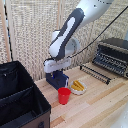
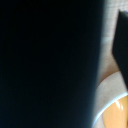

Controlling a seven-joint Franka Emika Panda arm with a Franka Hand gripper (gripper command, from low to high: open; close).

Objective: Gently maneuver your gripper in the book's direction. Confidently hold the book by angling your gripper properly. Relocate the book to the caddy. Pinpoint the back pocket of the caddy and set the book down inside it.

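Note:
The dark navy book point(image 1: 56, 80) stands upright on the wooden table, just behind the red cup point(image 1: 64, 95). My gripper point(image 1: 56, 70) is right at the book's top edge, its fingers down around it. In the wrist view the book point(image 2: 50, 65) fills most of the picture as a dark surface, with one dark finger point(image 2: 122, 47) beside it and a strip of table showing between them. The jaws do not yet press on the book. The black caddy point(image 1: 20, 97) stands at the exterior view's lower left, its pockets open upward.
A white plate point(image 1: 80, 91) with yellow food point(image 2: 116, 114) lies beside the cup. A black toaster oven point(image 1: 113, 55) sits at the exterior view's right, with a wire rack point(image 1: 97, 73) on the table before it. A bamboo blind backs the table.

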